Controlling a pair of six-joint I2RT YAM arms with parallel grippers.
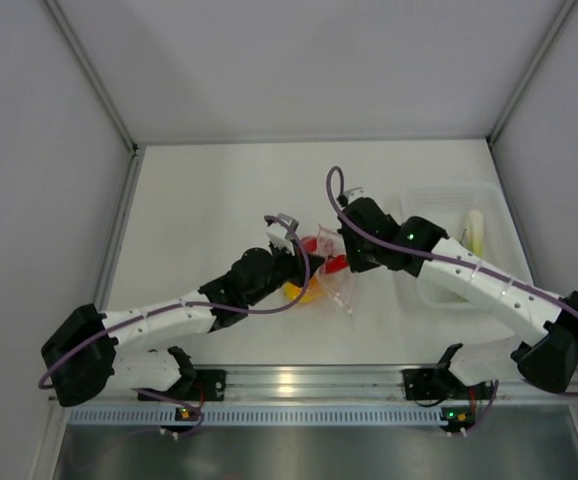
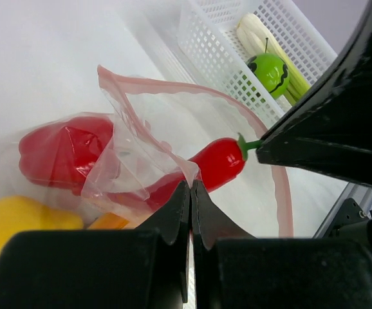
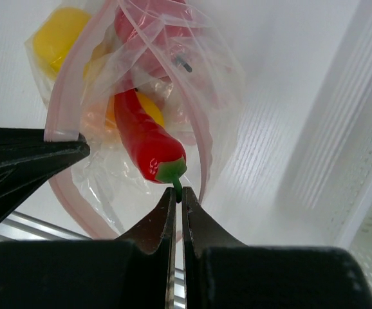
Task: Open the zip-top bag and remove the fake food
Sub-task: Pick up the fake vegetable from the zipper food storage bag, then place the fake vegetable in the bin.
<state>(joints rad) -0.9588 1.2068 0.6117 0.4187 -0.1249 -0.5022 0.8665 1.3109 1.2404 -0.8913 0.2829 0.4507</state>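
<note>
Held up above the middle of the white table (image 1: 209, 200), between the two arms, the zip-top bag (image 2: 141, 161) is a clear, crinkled plastic pouch with a pink zip strip. Its mouth is already open, and the strip curves in a wide loop around the opening.

The left gripper (image 2: 190, 187) has its fingers pressed together on a fold of the thin film just inside the mouth. This grip appears meant to anchor the bag so it does not drag along when something is drawn out.

The right gripper (image 3: 178, 193) comes from the opposite side, its fingers pinched on the small green stem of a red chili (image 3: 144, 138). The chili lies in the mouth, stem outward, the easiest piece to reach.

Deeper inside the bag sit a glossy red pepper (image 2: 64, 151), a yellow piece (image 2: 18, 222) and an orange piece (image 2: 109, 222), all blurred by the plastic.

Beyond the bag, on the right side, stands a white perforated tray (image 2: 218, 58). It holds a green ball (image 2: 269, 71) and a pale leek-like stalk (image 2: 257, 32), so part of the fake food seems already removed.
</note>
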